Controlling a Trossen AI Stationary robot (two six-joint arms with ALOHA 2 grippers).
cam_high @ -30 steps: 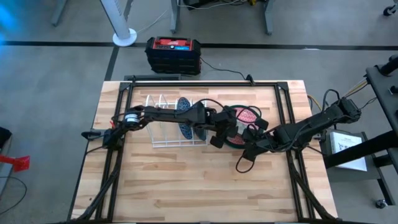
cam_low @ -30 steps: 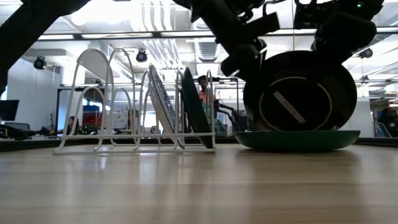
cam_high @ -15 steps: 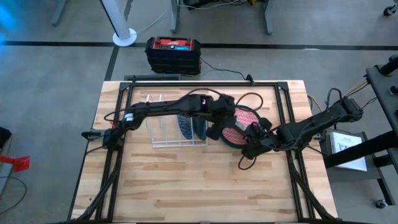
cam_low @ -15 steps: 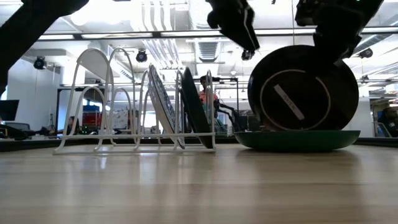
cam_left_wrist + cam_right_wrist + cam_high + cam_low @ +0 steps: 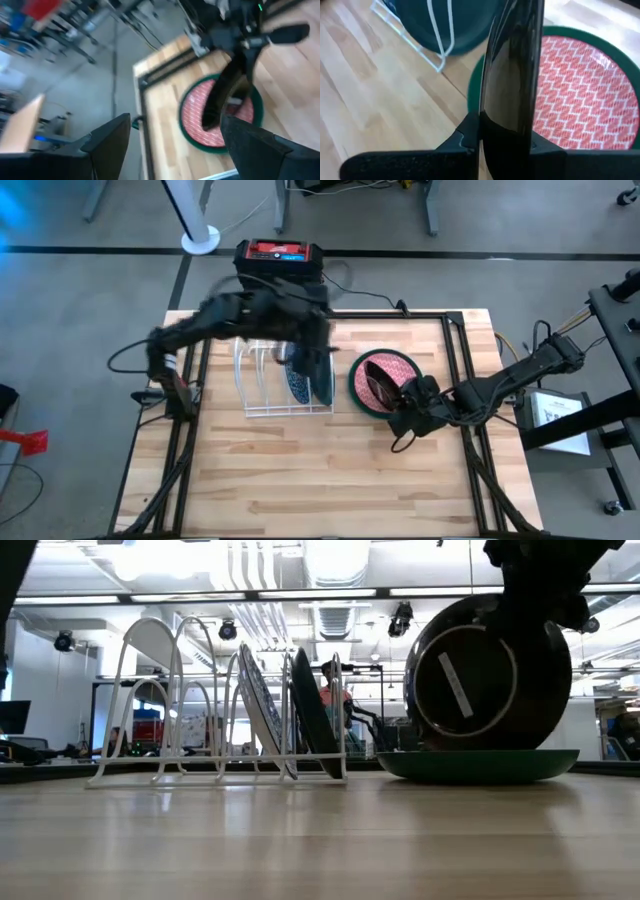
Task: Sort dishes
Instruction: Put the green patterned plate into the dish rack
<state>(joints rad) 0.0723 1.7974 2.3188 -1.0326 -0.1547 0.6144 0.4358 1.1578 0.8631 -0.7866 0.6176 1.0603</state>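
The right gripper [image 5: 405, 402] pinches a dark plate [image 5: 377, 384] by its rim, one finger on each face, and holds it on edge. In the low view its lower rim meets the stack below. Standing it up like this looks meant to ready it for a slot in the wire rack [image 5: 262, 385], which only takes plates edgewise.

Just under the jaws a red-pink patterned plate [image 5: 398, 366] lies flat in a green plate [image 5: 355, 379], a low stack on the table [image 5: 330, 470].

The held plate is glossy and near black. Its underside, facing the low camera, shows a raised foot ring and a pale sticker [image 5: 452, 684].

Beyond the raised plate from the right jaws stands the rack with two plates already on edge in neighbouring slots: a blue patterned plate [image 5: 295, 379] and a plain dark one [image 5: 322, 379].

The left gripper [image 5: 312, 330] is lifted above the rack's far side, well apart from the stack. Its fingers are spread with nothing between them, so it seems out of the way while the right arm works
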